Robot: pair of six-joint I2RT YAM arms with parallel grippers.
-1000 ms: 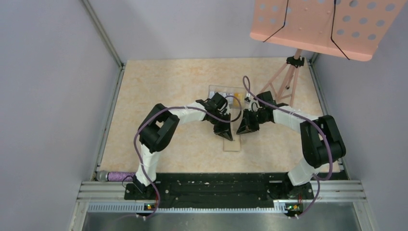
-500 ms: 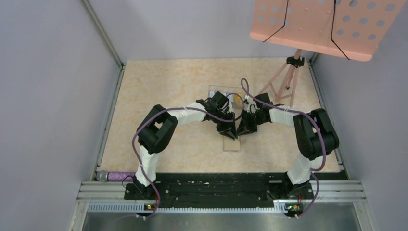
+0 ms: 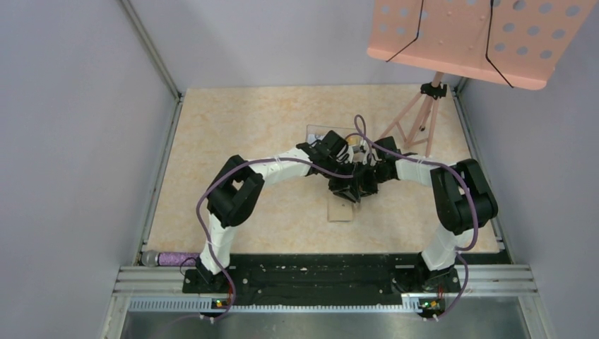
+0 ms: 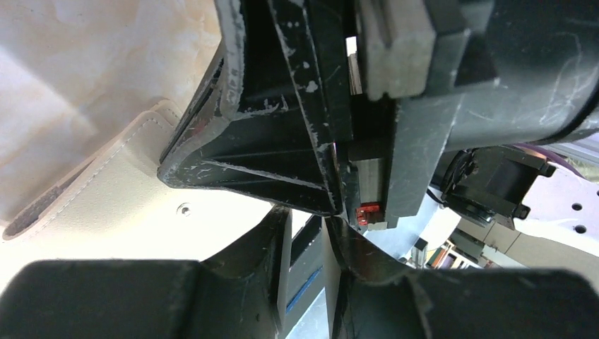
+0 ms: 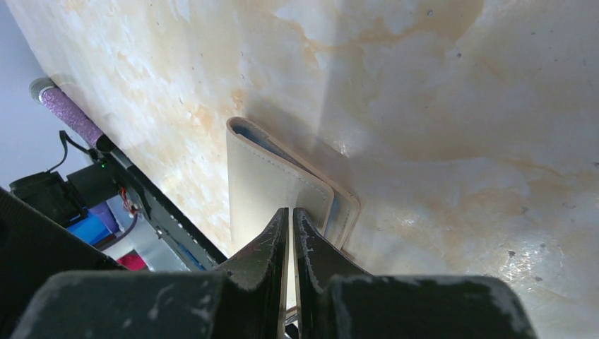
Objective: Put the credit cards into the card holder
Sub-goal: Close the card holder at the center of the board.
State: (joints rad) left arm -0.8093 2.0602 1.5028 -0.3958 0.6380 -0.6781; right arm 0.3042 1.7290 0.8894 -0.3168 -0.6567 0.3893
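At the middle of the tabletop (image 3: 240,134) the tan card holder (image 3: 341,210) lies flat, its near end sticking out from under both pincers, which meet tip to tip above its far end. Seen from the right wrist, the right pincer (image 5: 290,215) has its fingers pressed almost together, tips over the holder's upper flap. Seen from the left wrist, the left pincer (image 4: 307,229) stands slightly spread just beside the stitched tan surface, the right pincer's black body close in front; whether anything sits between its fingers I cannot tell
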